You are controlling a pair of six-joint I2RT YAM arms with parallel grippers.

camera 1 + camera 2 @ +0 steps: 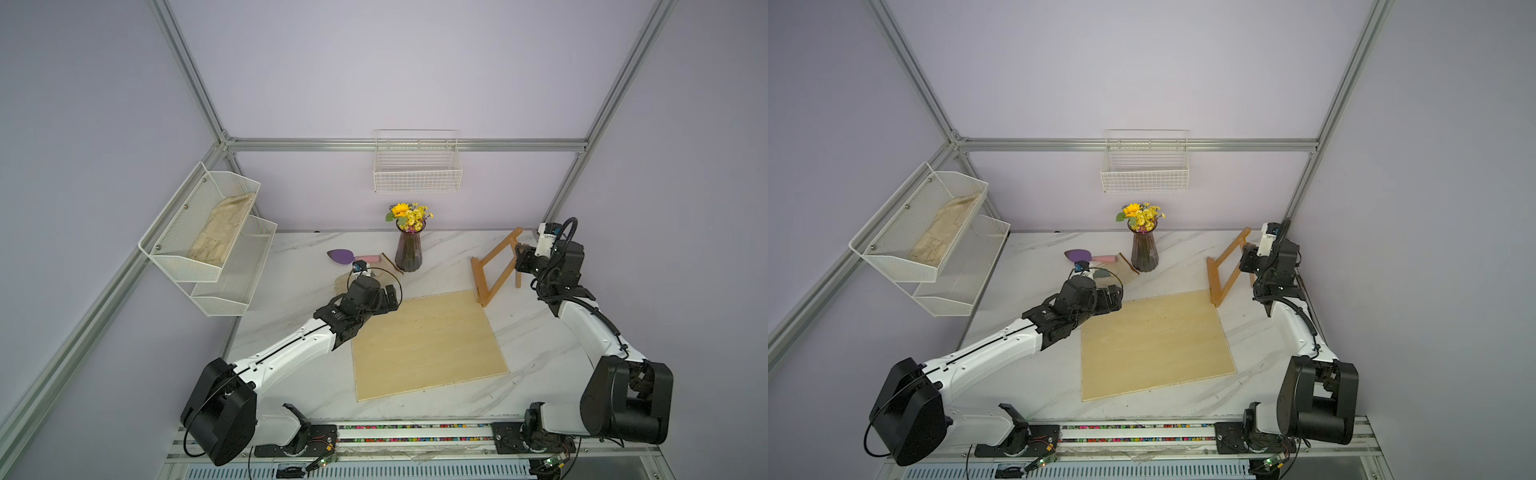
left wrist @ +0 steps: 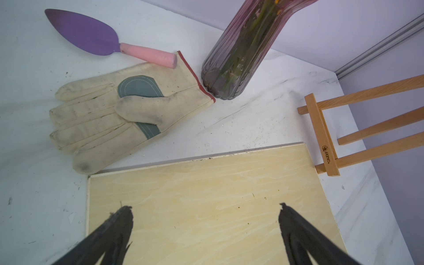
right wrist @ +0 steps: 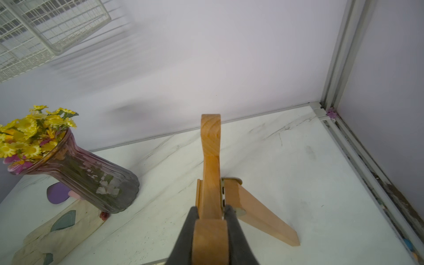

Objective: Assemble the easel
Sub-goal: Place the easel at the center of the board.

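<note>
The left gripper (image 2: pixel 206 211) hovers over the board's (image 1: pixel 428 345) far-left corner, jaws spread wide and empty, near a glove (image 2: pixel 110 119) and vase (image 1: pixel 408 251). Toward the table's (image 1: pixel 536 340) far-right corner, the easel (image 1: pixel 478 282) stands tilted, upper frame clamped in the right gripper's (image 3: pixel 211 210) nearly closed jaws.

The one piece of lettering that can be partly read is in the left wrist view, on the ledge bar (image 2: pixel 319 124) of the easel (image 2: pixel 378 89). It is a small round dark logo followed by a short dark brand word printed along the wood, which looks like "Marie's" but is too small and too turned to be sure. In both top views a tiny white mark sits on a black link of the left arm (image 1: pixel 291 345) (image 1: pixel 1000 345), too small to read.
</note>
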